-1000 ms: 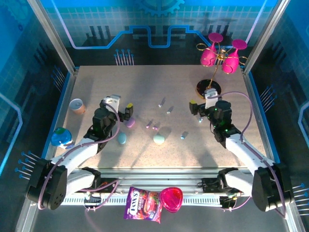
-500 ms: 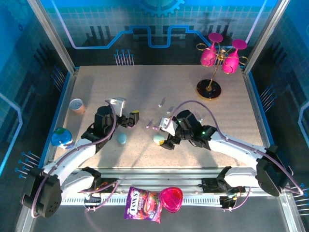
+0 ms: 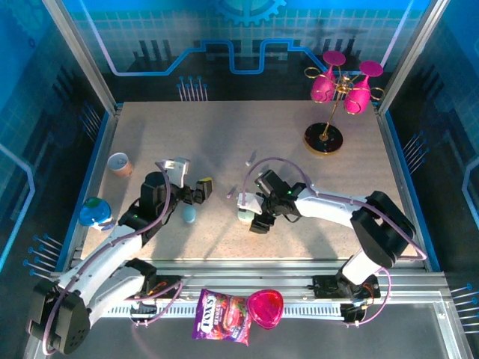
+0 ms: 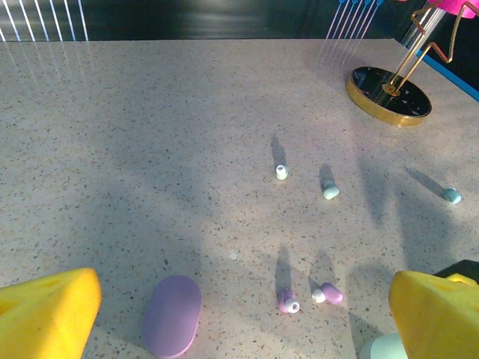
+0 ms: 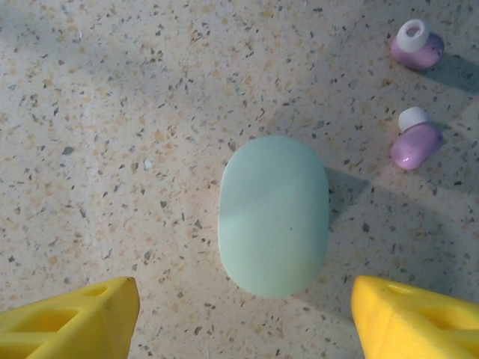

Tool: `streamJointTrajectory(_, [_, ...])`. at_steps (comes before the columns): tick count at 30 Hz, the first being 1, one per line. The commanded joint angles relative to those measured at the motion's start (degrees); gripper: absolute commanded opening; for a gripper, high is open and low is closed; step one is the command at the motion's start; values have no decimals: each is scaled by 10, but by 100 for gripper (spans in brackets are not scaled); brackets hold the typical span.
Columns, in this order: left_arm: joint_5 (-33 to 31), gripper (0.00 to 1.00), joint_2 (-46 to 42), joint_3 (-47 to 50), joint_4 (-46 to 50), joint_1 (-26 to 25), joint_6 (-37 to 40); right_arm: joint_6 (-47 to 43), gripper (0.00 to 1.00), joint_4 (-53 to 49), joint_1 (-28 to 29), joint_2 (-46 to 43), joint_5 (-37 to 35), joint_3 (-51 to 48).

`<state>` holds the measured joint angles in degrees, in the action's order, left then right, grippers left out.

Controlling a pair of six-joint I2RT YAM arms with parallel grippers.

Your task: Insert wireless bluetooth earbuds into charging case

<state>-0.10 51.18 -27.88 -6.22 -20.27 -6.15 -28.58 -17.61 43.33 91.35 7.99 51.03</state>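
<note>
R fingers (image 5: 67,318) apart, straddling mint case (image 5: 274,215) — set to grab it; L fingers (image 4: 45,310) apart, empty, near purple case (image 4: 172,314).

A closed mint case (image 5: 274,215) is seen lying flat, with two purple earbuds (image 5: 416,143) just beside it. Two mint earbuds (image 4: 281,172) are scattered farther off. A purple case (image 4: 172,314) lies shut.
</note>
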Motion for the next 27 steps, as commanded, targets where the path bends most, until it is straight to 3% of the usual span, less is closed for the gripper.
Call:
streamJointTrajectory(1, [6, 99, -11, 10, 9, -2, -13, -14, 76, -22, -5, 14, 11, 31])
streamJointTrajectory(13, [4, 99, -22, 17, 13, -2, -19, -40, 70, -68, 9, 80, 0, 83])
streamJointTrajectory(20, [2, 99, -30, 19, 18, -2, -18, -46, 54, -80, 11, 101, -7, 101])
streamJointTrajectory(27, [3, 99, -31, 19, 17, -2, -19, -58, 46, -97, 6, 99, -4, 100])
